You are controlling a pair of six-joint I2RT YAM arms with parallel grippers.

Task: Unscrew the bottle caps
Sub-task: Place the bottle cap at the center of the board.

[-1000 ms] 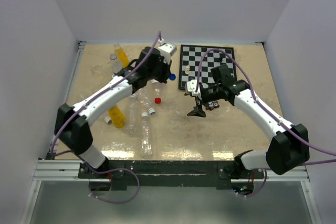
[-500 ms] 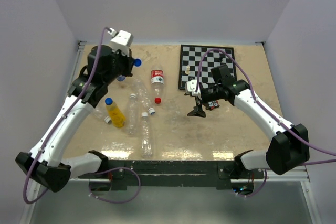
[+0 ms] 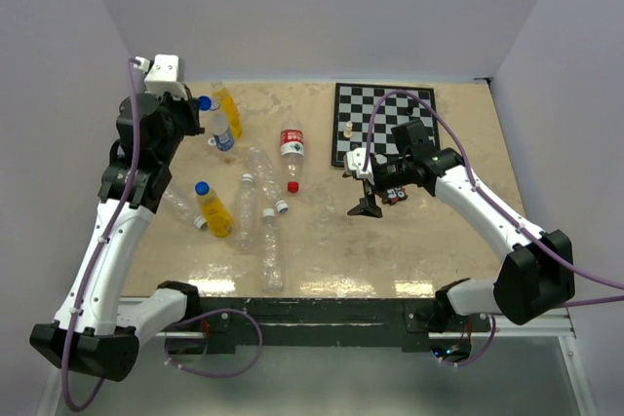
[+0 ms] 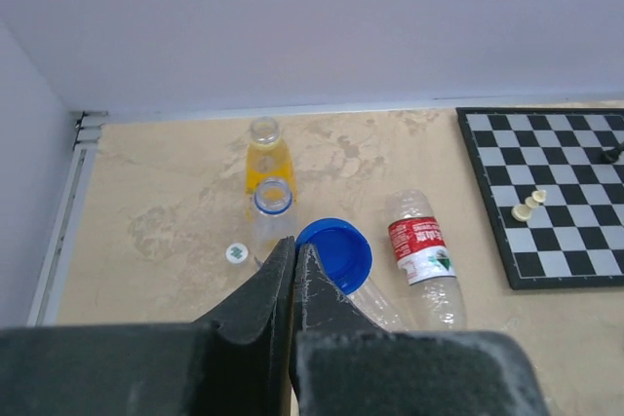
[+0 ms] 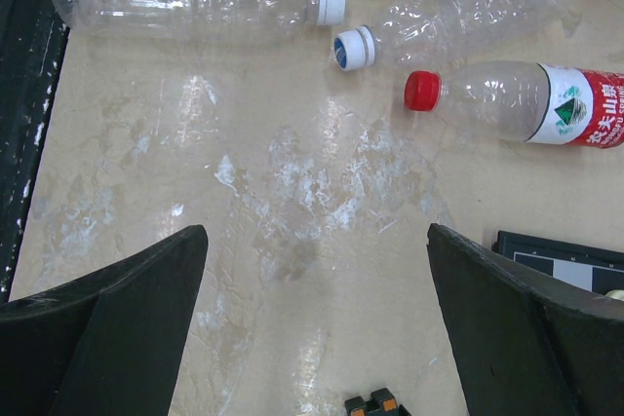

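Beige marbled counter (image 3: pixel 409 250) carries everything. Across its far right lies a black-and-white chequered chessboard (image 3: pixel 385 124).

At the far left edge rises the white left robot arm (image 3: pixel 107 231). Its left claw (image 4: pixel 293 244) is pinched tight on the rim of a round blue plastic bottle cap (image 4: pixel 336 255), held in the air above the far left of the counter. The white right robot arm (image 3: pixel 487 211) reaches to mid-counter, where the right claw (image 5: pixel 314 236) hangs with its jaws spread wide, gripping nothing, near the chessboard's near left corner.

Several long clear unlabelled plastic bottles (image 3: pixel 271 250) lie left of centre. Far of them lies a clear plastic bottle with a red label (image 3: pixel 292 146), its red screw cap (image 5: pixel 422 91) on. One orange-yellow plastic bottle (image 3: pixel 214 213) lies at the left with a blue screw cap (image 3: pixel 202 187) on. A second orange-yellow bottle (image 4: pixel 265 158) stands at the far left, neck open. Just near of it stands a clear bottle with a blue-and-white label (image 3: pixel 220 131), also uncapped.

To its left a small white loose cap (image 4: pixel 234 253) rests on the counter. One small cream chess piece and a black one stand on the chessboard.
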